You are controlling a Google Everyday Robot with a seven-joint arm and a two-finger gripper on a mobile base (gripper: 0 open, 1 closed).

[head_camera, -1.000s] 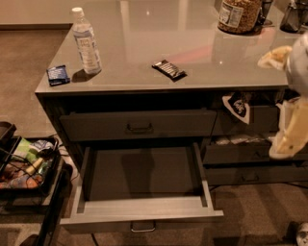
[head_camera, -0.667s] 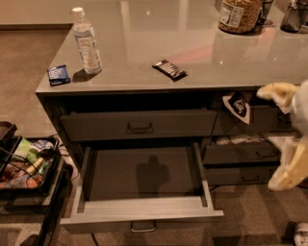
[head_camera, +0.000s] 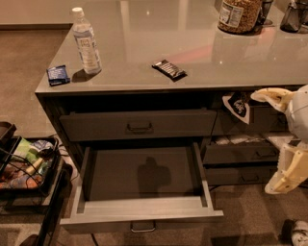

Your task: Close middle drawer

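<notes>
**Middle drawer pulled out, push not begun**

Middle drawer [head_camera: 144,211] is what we must shut, and it stands pulled far out of the cabinet toward the near side, low and left of centre, its shallow box bare inside and its small handle [head_camera: 143,227] at the near edge. Starting from the left, we see a cluttered cart [head_camera: 24,163] beside the cabinet. On the counter above lie a blue packet [head_camera: 57,75] and, just to its right, an upright water bottle [head_camera: 86,41]. Directly over the open drawer sits the top drawer [head_camera: 139,126], close to flush. Further right on the counter lie a dark snack bar [head_camera: 169,69] and, far back, a jar [head_camera: 239,14]. Right of the open box are narrower drawers [head_camera: 240,153]. At the far right edge hangs the gripper [head_camera: 267,142], fingers spread wide with nothing between them, well apart from the drawer front. We judge nothing of the task done: the gripper must reach the front and press it in.
</notes>
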